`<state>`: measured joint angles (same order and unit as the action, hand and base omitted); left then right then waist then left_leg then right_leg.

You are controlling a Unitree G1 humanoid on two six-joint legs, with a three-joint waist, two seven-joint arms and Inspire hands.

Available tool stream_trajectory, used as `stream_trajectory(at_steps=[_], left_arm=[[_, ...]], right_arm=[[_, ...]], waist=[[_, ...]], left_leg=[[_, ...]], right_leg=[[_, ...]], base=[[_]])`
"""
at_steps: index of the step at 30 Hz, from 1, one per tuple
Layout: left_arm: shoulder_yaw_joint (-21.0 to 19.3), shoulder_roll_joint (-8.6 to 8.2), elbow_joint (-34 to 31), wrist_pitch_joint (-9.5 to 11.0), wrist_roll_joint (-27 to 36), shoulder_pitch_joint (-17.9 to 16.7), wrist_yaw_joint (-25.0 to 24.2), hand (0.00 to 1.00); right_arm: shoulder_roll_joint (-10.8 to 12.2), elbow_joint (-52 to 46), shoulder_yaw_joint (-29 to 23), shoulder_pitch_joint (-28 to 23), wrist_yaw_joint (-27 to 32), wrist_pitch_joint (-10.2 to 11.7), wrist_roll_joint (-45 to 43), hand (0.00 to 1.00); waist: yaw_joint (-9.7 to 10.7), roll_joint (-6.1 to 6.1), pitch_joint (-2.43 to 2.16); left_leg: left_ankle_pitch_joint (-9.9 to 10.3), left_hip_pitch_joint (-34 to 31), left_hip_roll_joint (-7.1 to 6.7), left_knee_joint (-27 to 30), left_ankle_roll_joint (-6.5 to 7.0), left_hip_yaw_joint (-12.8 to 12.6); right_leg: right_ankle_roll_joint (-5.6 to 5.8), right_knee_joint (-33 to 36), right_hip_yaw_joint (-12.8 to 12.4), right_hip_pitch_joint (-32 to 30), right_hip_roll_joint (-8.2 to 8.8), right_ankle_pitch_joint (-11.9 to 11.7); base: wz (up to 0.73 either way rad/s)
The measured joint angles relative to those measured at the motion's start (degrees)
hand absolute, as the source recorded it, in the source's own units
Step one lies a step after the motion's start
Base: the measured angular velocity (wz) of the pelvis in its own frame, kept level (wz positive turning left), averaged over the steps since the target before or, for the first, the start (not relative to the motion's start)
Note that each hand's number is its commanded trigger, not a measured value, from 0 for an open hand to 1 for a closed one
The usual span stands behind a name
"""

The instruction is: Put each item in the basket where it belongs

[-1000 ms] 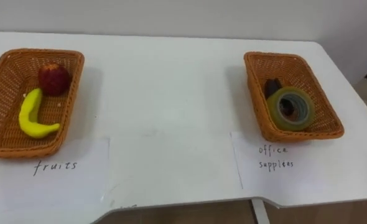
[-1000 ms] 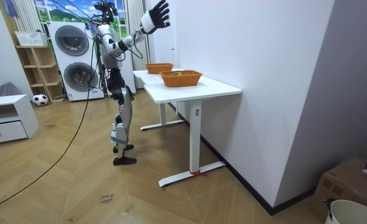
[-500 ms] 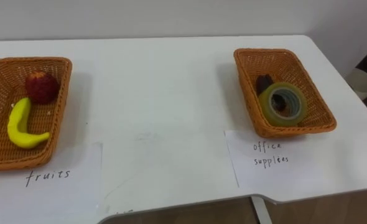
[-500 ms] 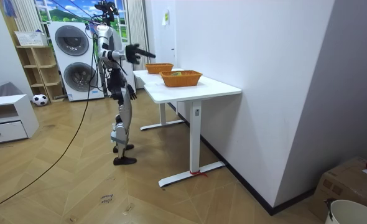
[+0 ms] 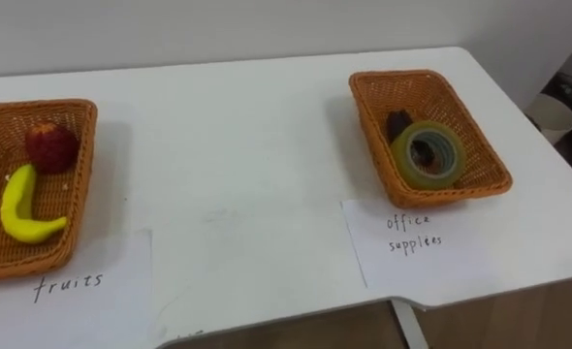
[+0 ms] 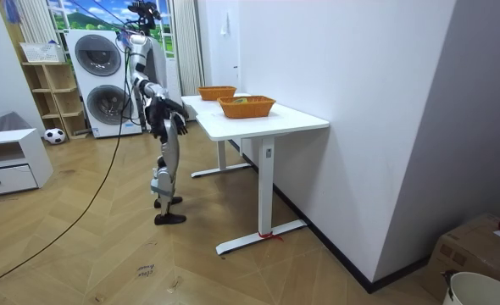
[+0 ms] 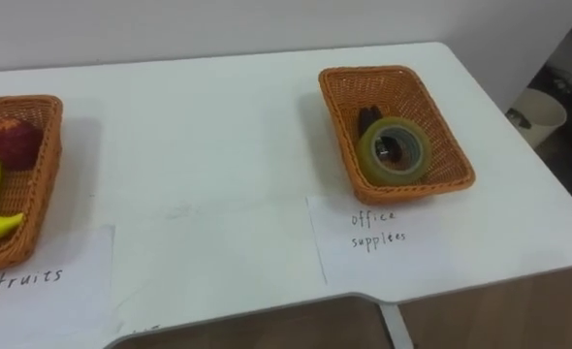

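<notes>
In the room view the right hand [image 6: 179, 119] hangs low before the robot's hips, near the table [image 5: 238, 145]; it shows too small to tell whether it is open or closed. In the eye views the fruit basket [image 5: 79, 184], at 9 o'clock, is cut off by the frame. Inside it the banana [image 5: 22, 215] lies with its long axis from 12 to 6 o'clock, its lower tip hooked toward 3. A red fruit [image 5: 51, 147] sits at its 1 o'clock. At 3 o'clock the office basket [image 5: 441, 196] holds a tilted tape roll [image 5: 403, 160], its hole facing 6 o'clock. The roll half hides a dark item [image 5: 397, 124] that cannot be identified.
</notes>
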<state>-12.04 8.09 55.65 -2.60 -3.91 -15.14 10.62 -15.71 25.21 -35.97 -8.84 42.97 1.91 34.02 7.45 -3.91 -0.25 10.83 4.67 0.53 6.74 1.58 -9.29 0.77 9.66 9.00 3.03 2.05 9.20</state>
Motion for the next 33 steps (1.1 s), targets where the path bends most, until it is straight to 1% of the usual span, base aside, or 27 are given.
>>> stream_trajectory(at_steps=[2, 3, 7, 8, 9, 12, 13, 14, 15, 16, 17, 18, 20, 21, 22, 23, 26, 30, 33], left_arm=[[0.0, -0.29, 0.1, 0.0, 0.0, 0.0, 0.0, 0.00], [0.0, -0.42, 0.1, 0.0, 0.1, 0.0, 0.0, 0.00], [0.5, -0.88, 0.2, 0.1, 2.1, 0.3, 0.0, 0.00], [0.9, -0.88, 0.2, 0.2, 2.4, -0.1, 0.0, 0.00], [1.5, -0.92, 0.2, 0.3, 2.4, 0.4, 0.0, 0.00], [1.8, -1.11, 0.9, 0.7, 2.4, 0.6, 0.0, 0.00], [1.8, -1.14, 0.9, 1.2, 2.6, 0.8, 0.1, 0.00], [2.5, -1.11, 1.2, 2.0, 3.5, 1.0, 0.3, 0.00], [3.7, -1.09, 1.9, 2.9, 4.6, 1.2, 0.4, 0.00], [4.2, -1.11, 2.2, 3.2, 4.7, 1.2, 0.4, 0.00], [5.3, -1.14, 3.2, 3.7, 5.5, 1.3, 0.4, 0.00], [5.8, -1.16, 3.9, 3.9, 5.7, 1.4, 0.4, 0.00], [6.7, -1.18, 5.0, 3.9, 5.9, 1.8, 0.3, 0.00], [6.7, -1.24, 5.0, 4.0, 5.9, 1.7, 0.2, 0.00], [6.6, -1.29, 5.0, 4.1, 5.9, 1.7, 0.2, 0.00], [6.6, -1.42, 5.0, 4.5, 5.9, 1.7, 0.1, 0.00], [6.6, -1.69, 5.0, 5.5, 5.6, 1.8, 0.0, 0.00], [6.6, -2.37, 5.0, 5.6, 5.6, 2.2, -0.1, 0.00], [6.6, -2.57, 5.0, 5.6, 5.6, 2.1, -0.1, 0.00]], right_arm=[[1.1, 3.3, 2.2, -0.6, -0.8, 0.1, 0.6, 0.00], [1.3, 4.4, 3.0, -0.7, -1.2, 0.1, 1.4, 0.00], [4.0, 8.9, 6.2, -0.9, -4.2, 0.1, 1.8, 0.00], [4.4, 10.3, 8.4, -1.2, -4.8, 0.2, 1.6, 0.00], [5.0, 11.2, 10.2, -1.5, -5.5, 0.2, 1.0, 0.00], [6.6, 12.4, 12.5, -2.0, -7.0, 0.2, -1.4, 0.00], [7.1, 13.7, 14.0, -2.0, -7.4, 0.7, -2.8, 0.00], [7.1, 15.8, 16.2, -2.0, -8.1, 1.4, -3.6, 0.00], [7.1, 17.9, 18.3, -1.8, -9.2, 1.8, -4.9, 0.00], [7.1, 18.6, 19.3, -1.9, -9.9, 1.8, -5.6, 0.00], [7.1, 19.7, 21.1, -2.0, -11.2, 1.9, -6.7, 0.00], [7.1, 20.1, 21.9, -2.2, -12.0, 1.9, -7.3, 0.00], [7.2, 21.8, 25.3, -2.4, -15.1, 1.9, -9.6, 0.00], [7.6, 22.8, 26.2, -2.4, -16.7, 2.0, -10.8, 0.00], [7.7, 23.4, 26.6, -2.3, -17.5, 2.0, -11.7, 0.00], [7.8, 24.5, 27.5, -2.3, -19.3, 2.2, -12.5, 0.00], [7.8, 26.8, 30.4, -2.3, -22.9, 2.3, -14.4, 0.00], [8.1, 28.5, 32.8, -1.4, -26.9, 2.3, -14.6, 0.00], [8.2, 29.0, 34.0, -0.7, -28.8, 2.3, -14.7, 0.00]], waist=[[-0.1, 0.11, 0.08], [-0.1, 0.11, 0.08], [-0.2, 0.59, 0.23], [-0.3, 0.64, 0.26], [-0.3, 0.75, 0.28], [-1.2, 1.01, 0.28], [-1.5, 1.26, 0.16], [-1.7, 1.16, 0.18], [-1.9, 1.50, 0.11], [-2.2, 1.87, -0.03], [-2.8, 1.93, 0.06], [-3.0, 2.10, 0.09], [-3.3, 2.40, 0.30], [-3.5, 2.53, 0.24], [-3.7, 2.50, 0.29], [-4.1, 2.68, 0.29], [-5.5, 2.81, 0.31], [-6.4, 2.75, 0.33], [-6.5, 2.66, 0.35]], left_leg=[[0.0, 0.0, -0.14, 0.1, 0.00, 0.0], [0.0, 0.0, -0.15, 0.1, 0.00, 0.0], [0.0, 0.1, -0.09, 0.0, 0.01, -0.1], [0.0, 0.1, -0.05, 0.0, 0.01, -0.1], [0.0, 0.1, -0.07, 0.0, 0.00, -0.1], [0.0, 0.1, -0.29, 0.0, -0.01, -0.1], [0.0, 0.1, -0.29, 0.0, -0.02, 0.0], [0.0, 0.2, -0.30, 0.0, -0.03, 0.0], [0.0, 0.3, -0.32, 0.1, -0.04, 0.1], [0.0, 0.4, -0.32, 0.0, -0.04, 0.1], [0.1, 0.6, -0.31, 0.0, -0.06, 0.1], [0.1, 0.8, -0.27, 0.0, -0.07, 0.1], [0.3, 1.0, 0.03, 0.0, -0.12, 0.2], [0.3, 1.0, -0.04, 0.0, -0.12, 0.2], [0.3, 1.0, -0.08, 0.0, -0.12, 0.2], [0.3, 1.0, -0.27, 0.1, -0.12, 0.2], [0.3, 1.0, -0.27, 0.1, -0.12, 0.3], [0.3, 1.0, -0.27, 0.1, -0.12, 0.6], [0.3, 1.0, -0.30, 0.2, -0.12, 0.6]], right_leg=[[0.00, 0.0, 0.0, 0.0, -0.01, 0.0], [0.01, 0.0, 0.0, 0.0, 0.00, 0.0], [0.01, -0.1, -0.8, -0.1, 0.06, 0.3], [0.02, -0.1, -0.8, -0.2, 0.06, 0.3], [0.01, -0.1, -0.9, -0.2, 0.03, 0.3], [0.01, -0.1, -1.0, -0.3, -0.03, 0.3], [0.01, -0.2, -1.0, -0.1, -0.03, 0.3], [0.01, -0.2, -1.0, 0.0, -0.02, 0.3], [0.01, -0.2, -1.0, 0.1, -0.02, 0.3], [0.01, -0.2, -1.0, 0.2, -0.02, 0.3], [0.01, -0.2, -1.0, 0.3, -0.05, 0.3], [0.01, -0.2, -0.9, 0.5, -0.06, 0.3], [0.03, -0.3, -0.9, 0.8, -0.09, 0.4], [0.02, -0.3, -1.0, 0.8, -0.09, 0.4], [0.02, -0.3, -1.1, 0.8, -0.09, 0.4], [0.02, -0.6, -1.1, 0.9, -0.09, 0.4], [0.01, -1.0, -1.1, 0.8, -0.10, 0.4], [0.01, -1.2, -0.9, 0.8, -0.06, 0.4], [0.01, -1.2, -0.9, 1.0, -0.06, 0.4]], base=[[0.00], [0.00], [-0.02], [-0.03], [-0.04], [-0.04], [0.04], [0.06], [0.03], [0.00], [-0.03], [0.00], [0.00], [0.00], [0.00], [0.00], [0.00], [0.02], [0.00]])
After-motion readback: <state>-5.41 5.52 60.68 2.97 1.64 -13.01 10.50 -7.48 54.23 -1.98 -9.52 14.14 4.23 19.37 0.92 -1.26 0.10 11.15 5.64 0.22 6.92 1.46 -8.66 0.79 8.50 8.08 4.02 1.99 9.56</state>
